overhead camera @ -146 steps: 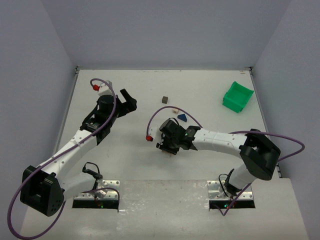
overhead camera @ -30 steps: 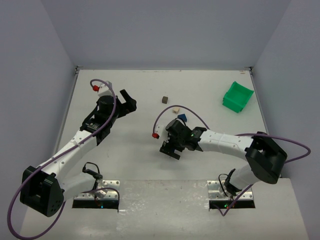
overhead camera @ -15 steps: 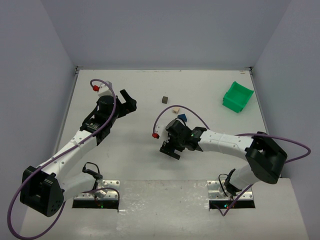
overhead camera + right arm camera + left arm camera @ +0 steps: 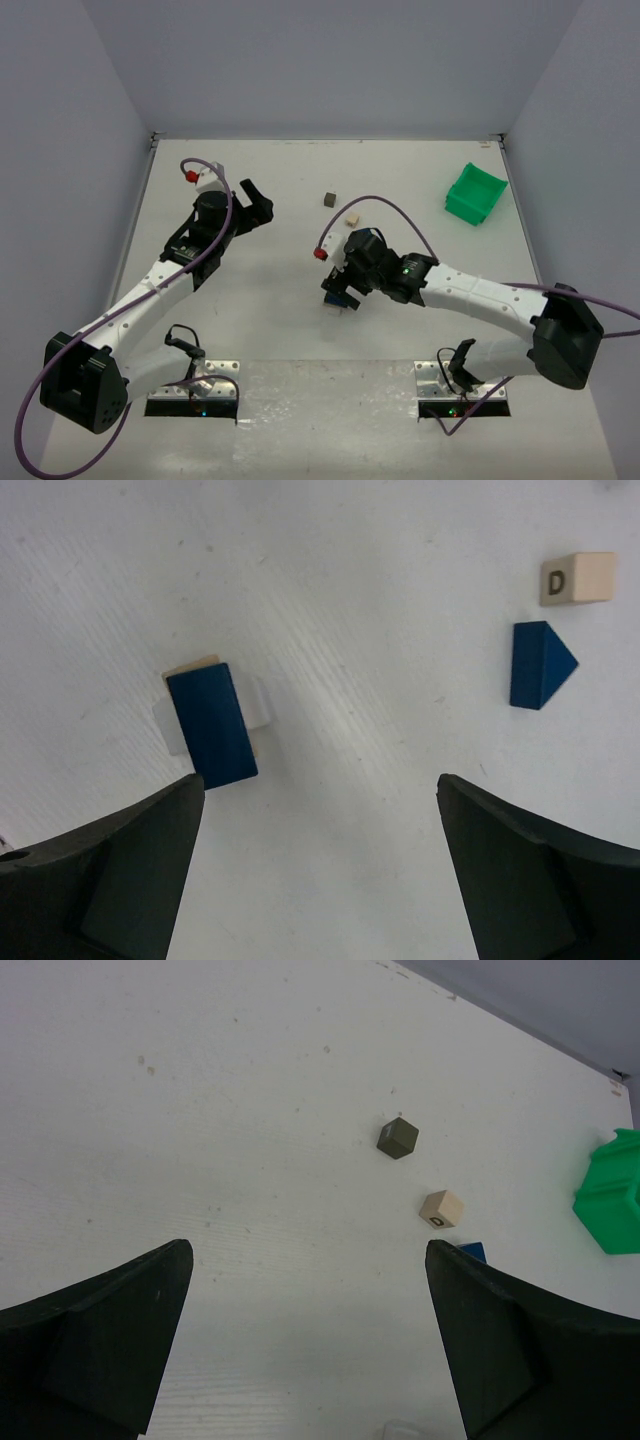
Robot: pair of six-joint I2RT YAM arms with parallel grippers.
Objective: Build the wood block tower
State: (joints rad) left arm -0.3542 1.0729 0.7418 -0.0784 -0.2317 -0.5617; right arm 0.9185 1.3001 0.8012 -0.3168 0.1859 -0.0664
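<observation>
My left gripper (image 4: 258,203) hangs wide and empty at the left of the top view; the right gripper (image 4: 320,780), equally wide and empty, hovers over the wood block tower (image 4: 211,726), left of centre in its wrist view. Its left finger seems to touch the blue bar (image 4: 212,720) on top but is, I judge, clear above it and the beige block (image 4: 188,667) beneath. The bar's long axis runs top to bottom, leaning slightly; the blue roof piece (image 4: 540,664), upper right, points right
</observation>
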